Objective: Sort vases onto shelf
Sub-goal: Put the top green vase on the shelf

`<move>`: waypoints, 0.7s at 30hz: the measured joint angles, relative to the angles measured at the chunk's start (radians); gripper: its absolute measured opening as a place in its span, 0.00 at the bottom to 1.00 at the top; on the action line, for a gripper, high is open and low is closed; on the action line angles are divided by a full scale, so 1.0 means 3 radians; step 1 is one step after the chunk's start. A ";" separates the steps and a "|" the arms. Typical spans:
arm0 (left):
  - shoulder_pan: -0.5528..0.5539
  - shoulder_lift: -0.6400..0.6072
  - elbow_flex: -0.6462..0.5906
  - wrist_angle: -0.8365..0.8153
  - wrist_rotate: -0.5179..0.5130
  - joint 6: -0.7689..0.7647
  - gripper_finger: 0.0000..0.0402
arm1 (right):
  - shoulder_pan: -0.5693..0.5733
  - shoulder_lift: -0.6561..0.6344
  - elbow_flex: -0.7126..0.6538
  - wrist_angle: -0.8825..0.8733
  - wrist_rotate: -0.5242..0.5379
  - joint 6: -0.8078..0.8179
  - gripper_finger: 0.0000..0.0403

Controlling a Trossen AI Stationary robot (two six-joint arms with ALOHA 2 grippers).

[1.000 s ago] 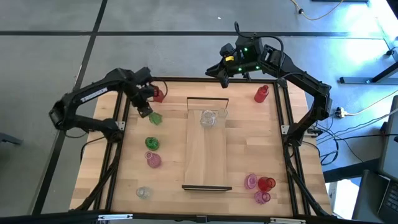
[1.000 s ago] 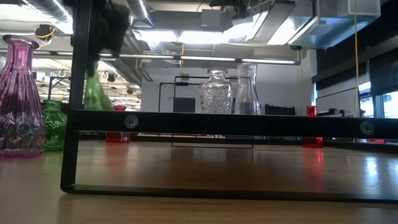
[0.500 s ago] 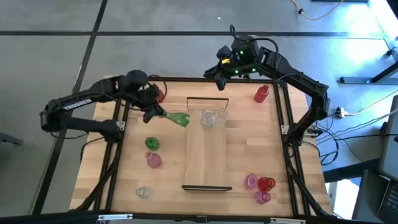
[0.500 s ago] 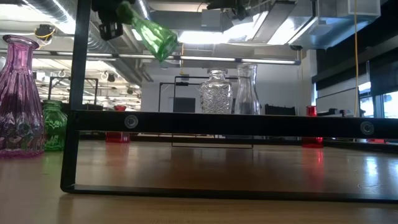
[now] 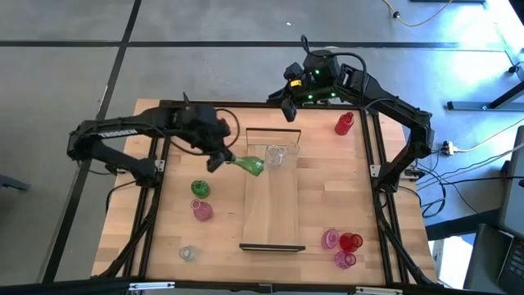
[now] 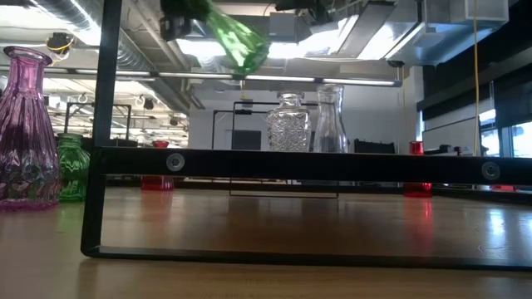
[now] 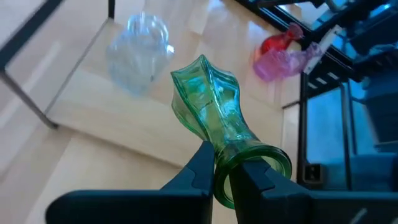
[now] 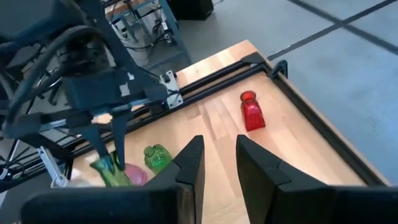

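My left gripper (image 5: pixel 221 161) is shut on a green glass vase (image 5: pixel 250 166), which hangs tilted in the air at the left edge of the shelf (image 5: pixel 273 205), close to the two clear vases (image 5: pixel 275 154) standing on the shelf's far end. In the low view the green vase (image 6: pixel 237 37) slants high above the shelf's dark frame (image 6: pixel 249 162). My right gripper (image 5: pixel 288 106) waits above the table's far edge, its fingers (image 8: pixel 189 165) apart with nothing between them. My left gripper pinches the green vase's rim, one finger inside its mouth and one outside. The fingers slant down from the table's left. The vase sticks out past the fingertips, base leading toward the shelf, lifted clear of everything.
A round green vase (image 5: pixel 200 188), a pink one (image 5: pixel 201 211) and a small clear one (image 5: pixel 188 254) stand left of the shelf. A red vase (image 5: pixel 344 123) stands at the far right, another red one (image 8: pixel 252 112) at the far left. Pink and red vases (image 5: pixel 342 246) cluster near right.
My left gripper has risen and swung from the table's far left toward the shelf, turning as it went. The green vase rose higher with it and has tipped over from hanging low to slanting, base toward the shelf.
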 joint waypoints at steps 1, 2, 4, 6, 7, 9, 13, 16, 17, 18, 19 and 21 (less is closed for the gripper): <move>-0.0024 0.0084 0.0099 -0.0034 -0.0053 0.0000 0.05 | 0.0019 0.0000 0.0000 -0.0005 -0.0043 0.0009 0.19; -0.0047 0.0165 0.0203 -0.0095 -0.0103 0.0003 0.05 | 0.0039 0.0001 0.0000 0.0000 -0.0080 0.0021 0.19; -0.0092 0.0326 0.0424 -0.0300 -0.0207 0.0021 0.05 | 0.0061 0.0001 0.0000 -0.0006 -0.0138 0.0033 0.19; -0.0134 0.0464 0.0649 -0.0572 -0.0319 0.0076 0.05 | 0.0119 0.0001 0.0001 -0.0087 -0.0186 0.0028 0.21; -0.0158 0.0531 0.0765 -0.0704 -0.0368 0.0088 0.05 | 0.0147 0.0001 0.0001 -0.0140 -0.0185 0.0010 0.23; -0.0193 0.0640 0.0976 -0.0942 -0.0455 0.0133 0.05 | 0.0217 0.0003 0.0001 -0.0258 -0.0186 -0.0039 0.29; -0.0206 0.0792 0.1196 -0.1081 -0.0451 0.0301 0.05 | 0.0392 0.0003 0.0001 -0.0458 -0.0183 -0.0269 0.49; -0.0155 0.0873 0.1285 -0.1009 -0.0343 0.0354 0.05 | 0.0534 0.0003 0.0001 -0.0447 -0.0179 -0.0416 0.65; -0.0133 0.0885 0.1312 -0.0998 -0.0320 0.0354 0.05 | 0.0579 0.0003 0.0001 -0.0428 -0.0163 -0.0445 0.69; -0.0111 0.0892 0.1325 -0.0974 -0.0312 0.0355 0.05 | 0.0619 0.0003 0.0001 -0.0417 -0.0113 -0.0470 0.73; -0.0094 0.0907 0.1341 -0.0945 -0.0308 0.0353 0.05 | 0.0662 0.0003 0.0001 -0.0423 -0.0049 -0.0513 0.76; -0.0075 0.0919 0.1371 -0.0845 -0.0299 0.0352 0.05 | 0.0742 0.0024 -0.0001 -0.0427 0.0114 -0.0550 0.79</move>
